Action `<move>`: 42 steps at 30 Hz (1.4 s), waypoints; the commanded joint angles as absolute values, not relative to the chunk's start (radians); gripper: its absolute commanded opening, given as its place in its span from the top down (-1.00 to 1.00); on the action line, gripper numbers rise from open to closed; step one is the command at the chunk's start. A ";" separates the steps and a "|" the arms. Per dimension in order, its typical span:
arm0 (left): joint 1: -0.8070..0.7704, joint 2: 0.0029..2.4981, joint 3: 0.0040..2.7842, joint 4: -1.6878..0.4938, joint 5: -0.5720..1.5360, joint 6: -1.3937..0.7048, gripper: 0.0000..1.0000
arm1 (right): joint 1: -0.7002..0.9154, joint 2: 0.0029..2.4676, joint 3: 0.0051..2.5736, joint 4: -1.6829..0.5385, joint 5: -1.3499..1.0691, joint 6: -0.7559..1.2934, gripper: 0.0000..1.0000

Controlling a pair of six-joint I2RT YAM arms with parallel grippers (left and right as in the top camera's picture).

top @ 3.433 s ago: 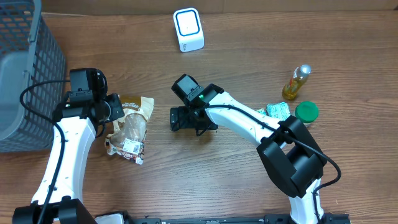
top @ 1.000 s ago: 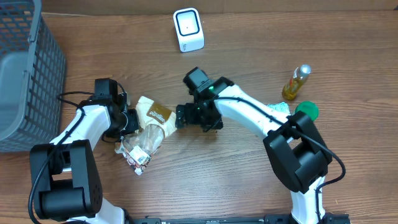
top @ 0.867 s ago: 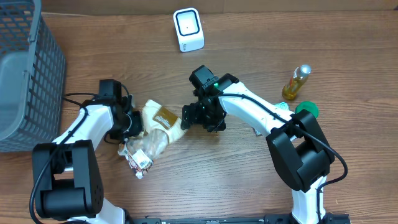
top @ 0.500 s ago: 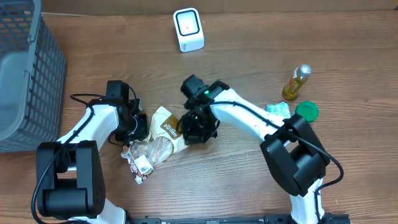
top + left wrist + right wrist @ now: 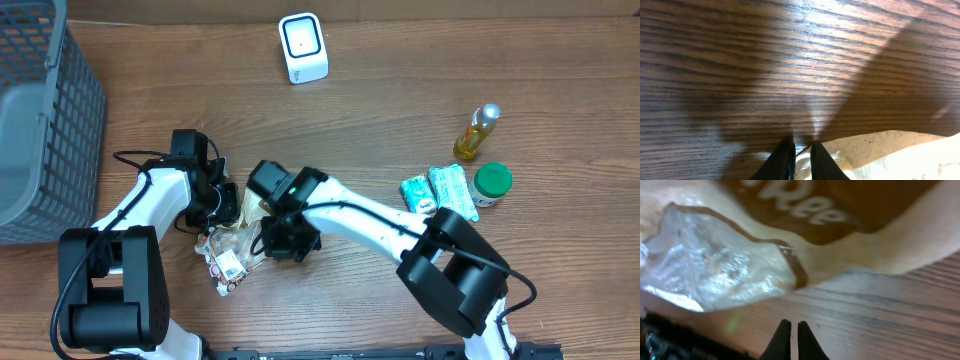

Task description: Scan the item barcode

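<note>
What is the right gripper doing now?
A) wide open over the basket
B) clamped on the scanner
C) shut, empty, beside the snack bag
C: the right gripper is shut with nothing in it, over bare table just short of the snack bag.

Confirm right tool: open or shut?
Shut. In the wrist view the right tool has its fingers nearly together over bare table, nothing between them; the snack bag lies past the tips.
</note>
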State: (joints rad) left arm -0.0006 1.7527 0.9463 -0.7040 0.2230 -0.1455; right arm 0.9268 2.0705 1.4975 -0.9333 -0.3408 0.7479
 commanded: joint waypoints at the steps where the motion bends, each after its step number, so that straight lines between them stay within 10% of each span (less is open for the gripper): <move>1: -0.010 1.811 0.906 -0.699 0.199 -0.127 0.65 | 0.961 2.039 1.491 -0.897 -0.220 0.850 0.92; 35: -0.010 1.811 0.906 -0.669 0.200 -0.127 0.63 | 0.941 2.090 1.491 -0.751 0.179 0.901 0.81; 39: -0.010 1.811 0.906 -0.669 0.199 -0.127 0.64 | 0.941 2.090 1.491 -0.804 0.043 0.901 0.31; 42: -0.010 1.811 0.906 -0.672 0.199 -0.127 0.64 | 0.940 2.090 1.492 -0.851 -0.051 0.901 0.31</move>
State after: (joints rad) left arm -0.0006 1.7527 0.9451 -0.6823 0.2287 -0.1455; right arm 0.9375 2.0743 1.4975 -0.8360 0.0635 0.8967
